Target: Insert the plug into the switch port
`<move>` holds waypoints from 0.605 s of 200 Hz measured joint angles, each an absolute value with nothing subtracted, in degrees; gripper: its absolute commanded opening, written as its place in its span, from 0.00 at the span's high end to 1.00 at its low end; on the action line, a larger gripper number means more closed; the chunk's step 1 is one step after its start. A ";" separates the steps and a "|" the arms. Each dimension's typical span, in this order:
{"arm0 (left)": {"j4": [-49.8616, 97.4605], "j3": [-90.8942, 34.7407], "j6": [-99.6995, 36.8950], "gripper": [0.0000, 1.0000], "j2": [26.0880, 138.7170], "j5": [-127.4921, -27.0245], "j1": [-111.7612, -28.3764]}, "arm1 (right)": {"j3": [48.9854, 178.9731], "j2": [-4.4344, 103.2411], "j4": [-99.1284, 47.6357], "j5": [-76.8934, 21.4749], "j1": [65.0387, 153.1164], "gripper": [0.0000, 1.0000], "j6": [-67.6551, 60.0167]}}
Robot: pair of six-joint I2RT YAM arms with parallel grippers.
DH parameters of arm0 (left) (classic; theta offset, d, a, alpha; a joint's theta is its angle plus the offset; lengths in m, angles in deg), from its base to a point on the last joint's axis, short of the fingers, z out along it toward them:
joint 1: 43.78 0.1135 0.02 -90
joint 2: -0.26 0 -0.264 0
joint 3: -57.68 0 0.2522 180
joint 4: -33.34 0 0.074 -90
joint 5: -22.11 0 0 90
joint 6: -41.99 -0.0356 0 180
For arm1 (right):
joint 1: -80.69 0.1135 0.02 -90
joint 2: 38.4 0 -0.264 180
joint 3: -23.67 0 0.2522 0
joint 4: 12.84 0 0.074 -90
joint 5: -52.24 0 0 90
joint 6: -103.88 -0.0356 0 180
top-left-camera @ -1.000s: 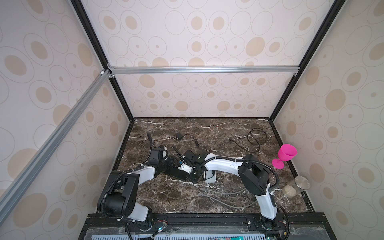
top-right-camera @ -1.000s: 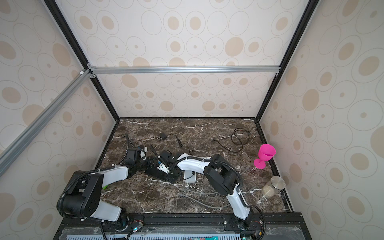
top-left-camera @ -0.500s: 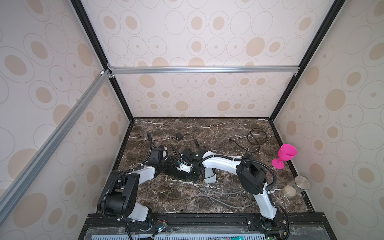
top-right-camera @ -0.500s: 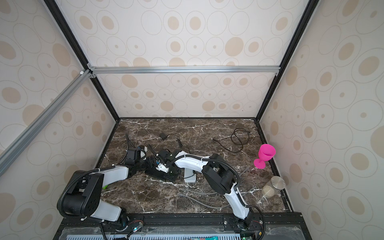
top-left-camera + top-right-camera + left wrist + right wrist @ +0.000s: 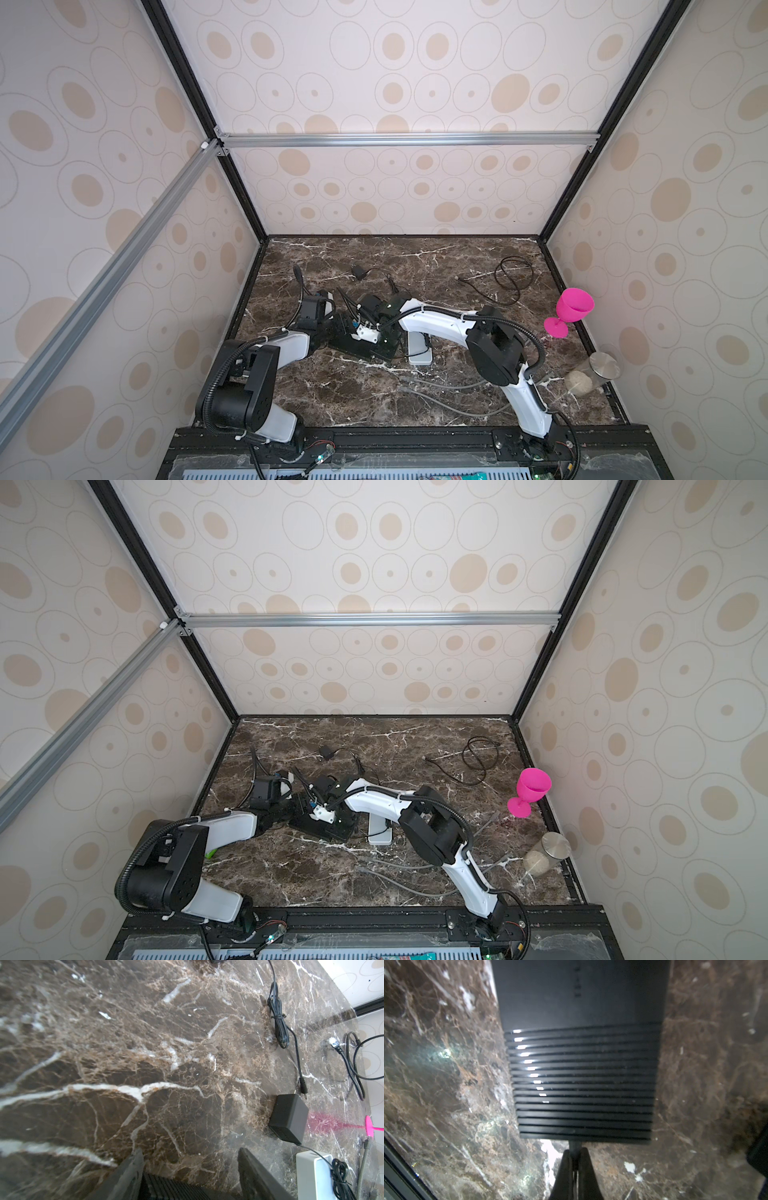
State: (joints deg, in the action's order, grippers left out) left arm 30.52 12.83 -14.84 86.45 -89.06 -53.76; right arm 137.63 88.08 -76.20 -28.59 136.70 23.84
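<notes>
A dark marble table (image 5: 353, 399) sits inside a wallpapered enclosure, where two white-and-black robot arms meet left of centre. The switch (image 5: 581, 1064), a flat black box with a ribbed top, lies there between them.

The right gripper (image 5: 575, 1152) is clenched on the plug (image 5: 573, 1144), a thin dark stem whose tip meets the ribbed end of the switch. The box's edge hides whether the tip has entered a port. In the left wrist view, the left gripper (image 5: 190, 1152) has its fingers (image 5: 131, 1169) spread wide on either side of the switch's body. It seems to be gripping the box across its width as a brace.

The step in hand appears to be the final push of the plug into the port. To do it well, the right arm probably needs to drive straight along the stem's own line, level with the table and with no sideways lean. So slim a plug could bend or skid off the port's lip. The left grip should hold firm so that the light box does not slide away under the push. A slow, gentle advance that stops once the stem seats seems safest.

A black power adapter (image 5: 288, 1120) and a white power strip (image 5: 417, 349) lie close by on the table, so the right arm should avoid them.
</notes>
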 measured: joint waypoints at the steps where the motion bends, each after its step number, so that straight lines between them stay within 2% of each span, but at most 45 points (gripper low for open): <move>1: 30.54 12.83 -14.84 0.28 86.45 -89.06 -53.76 | 137.70 88.08 -76.24 -28.57 136.70 1.00 23.86; 51: 31.31 12.83 -14.73 0.28 86.74 -87.11 -53.25 | 141.00 90.26 -77.58 -27.65 136.44 1.00 23.81; 121: 32.27 12.79 -13.31 0.29 87.11 -82.56 -51.75 | 154.20 97.74 -86.74 -26.71 136.00 1.00 24.25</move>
State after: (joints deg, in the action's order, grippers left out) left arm 32.27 12.79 -13.31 87.11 -82.56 -51.75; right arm 154.20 97.74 -86.74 -26.71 136.00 24.25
